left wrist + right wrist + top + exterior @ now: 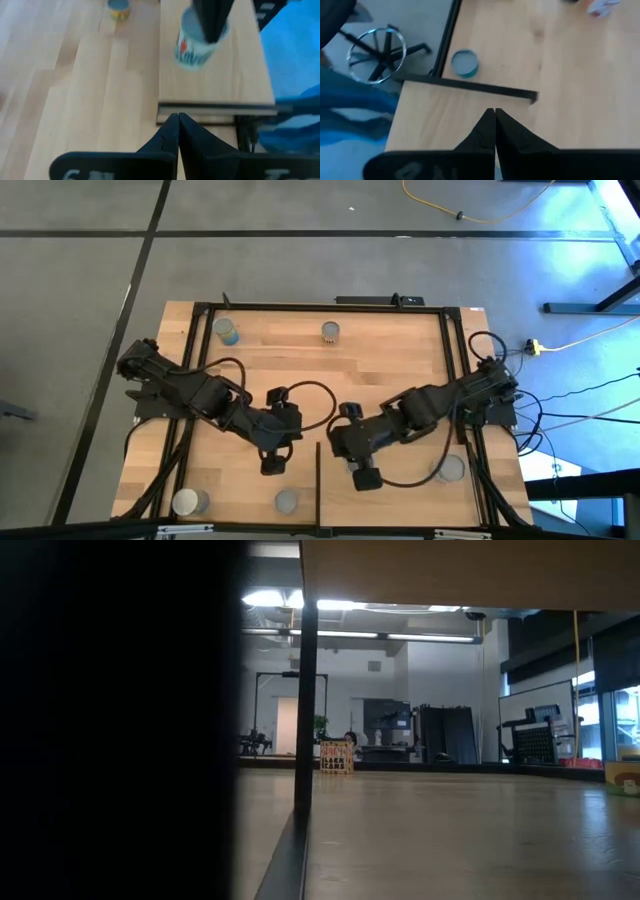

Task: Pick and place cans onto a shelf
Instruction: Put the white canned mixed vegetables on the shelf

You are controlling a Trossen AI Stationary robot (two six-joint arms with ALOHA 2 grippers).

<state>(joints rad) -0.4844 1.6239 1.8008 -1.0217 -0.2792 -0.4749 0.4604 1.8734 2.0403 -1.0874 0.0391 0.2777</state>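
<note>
Left end effector [271, 466] is closed on nothing, high over the counter [380, 365] between two near-edge cans [187, 502] [287, 501]. Right end effector [366, 477] is closed and empty over the shelf [400, 500], whose dark edge strip [317, 485] lies between the arms. More cans: far-left corner [227, 331], far-edge middle [331, 332], shelf's right side [451, 469].
</note>
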